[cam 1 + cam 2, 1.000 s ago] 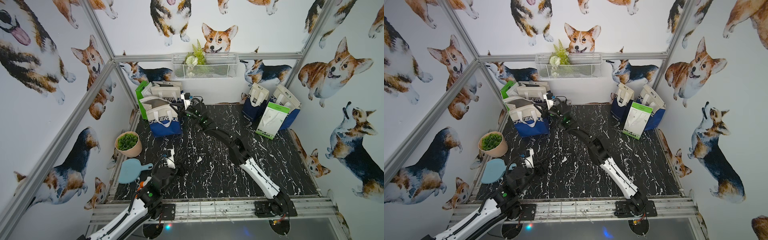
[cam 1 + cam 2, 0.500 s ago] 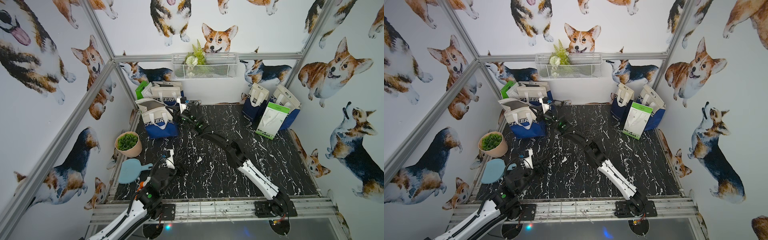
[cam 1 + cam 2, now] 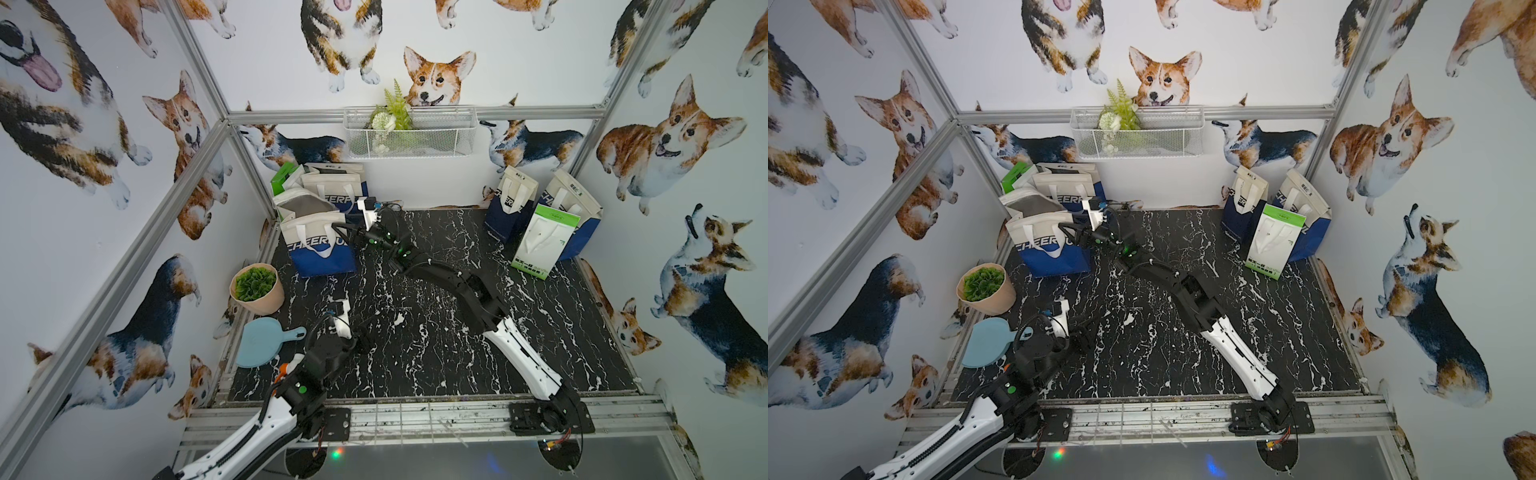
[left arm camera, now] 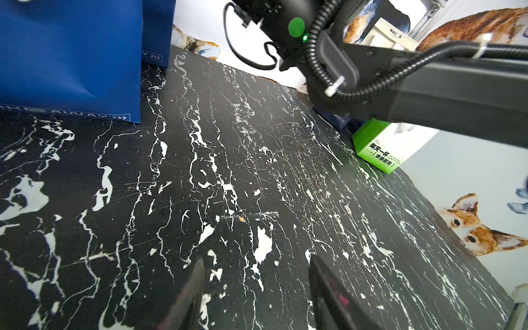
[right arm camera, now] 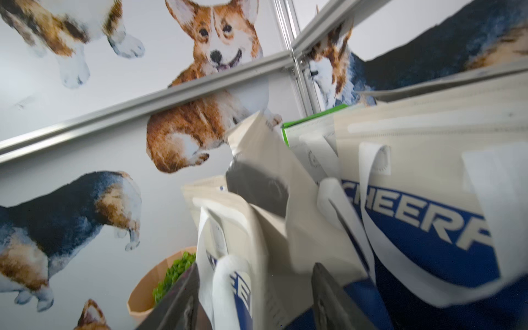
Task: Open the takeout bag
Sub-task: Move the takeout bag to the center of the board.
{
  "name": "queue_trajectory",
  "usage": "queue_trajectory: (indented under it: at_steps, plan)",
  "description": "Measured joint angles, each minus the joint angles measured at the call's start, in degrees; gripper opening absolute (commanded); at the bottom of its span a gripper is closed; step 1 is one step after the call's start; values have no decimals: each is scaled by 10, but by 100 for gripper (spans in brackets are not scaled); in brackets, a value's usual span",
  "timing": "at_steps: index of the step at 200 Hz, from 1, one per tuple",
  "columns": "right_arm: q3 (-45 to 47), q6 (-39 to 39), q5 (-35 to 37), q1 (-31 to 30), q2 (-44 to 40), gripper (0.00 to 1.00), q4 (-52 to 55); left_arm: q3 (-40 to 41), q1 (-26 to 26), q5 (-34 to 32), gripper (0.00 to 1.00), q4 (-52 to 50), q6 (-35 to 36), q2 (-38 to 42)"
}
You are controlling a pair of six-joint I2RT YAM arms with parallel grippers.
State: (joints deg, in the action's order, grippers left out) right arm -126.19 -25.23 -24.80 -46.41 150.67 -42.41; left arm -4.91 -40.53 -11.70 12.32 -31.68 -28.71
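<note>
Black marble veined with white covers the tabletop (image 3: 436, 365) in the middle of both top views. My right arm (image 3: 478, 291) stretches across it from the near rail toward the far left corner. My left arm (image 3: 266, 428) sits folded low at the near left.

The takeout bag (image 3: 318, 245), cream above and blue below, stands upright at the far left of the table. It is just in front of a cluster of similar bags (image 3: 332, 183) against the back wall. Grey lining shows just behind its front panel, so its mouth looks parted, though I cannot tell how far. More bags (image 3: 544, 241) stand together at the far right, well apart from it.

A tan pot of greenery (image 3: 257, 291) sits near the bag on the side toward me. A pale blue dish with a handle (image 3: 262, 343) lies beside the pot.

My right gripper (image 5: 255, 270) is at the bag's top corner, the one nearer the table's middle. Its jaws stand apart, with cream fabric and a white handle (image 5: 228, 274) blurred between them. I cannot tell whether either finger touches the cloth.

My left gripper (image 4: 257, 263) hangs low over bare marble. Its jaws are spread, with nothing between them.
</note>
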Motion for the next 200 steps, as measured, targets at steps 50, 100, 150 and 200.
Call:
queue_trajectory:
  at_steps: [50,100,150,200]
  plan:
    - [317,15,37,32,-213,66,-64,-24,0,-2,57,73,18,-154]
    - [597,37,98,65,-427,64,-131,-141,33,-11,56,171,62,-398]
    - [751,90,119,65,-604,64,-134,-327,146,80,53,271,73,-647]
    - [800,122,142,64,-683,64,-122,-487,195,137,53,271,99,-796]
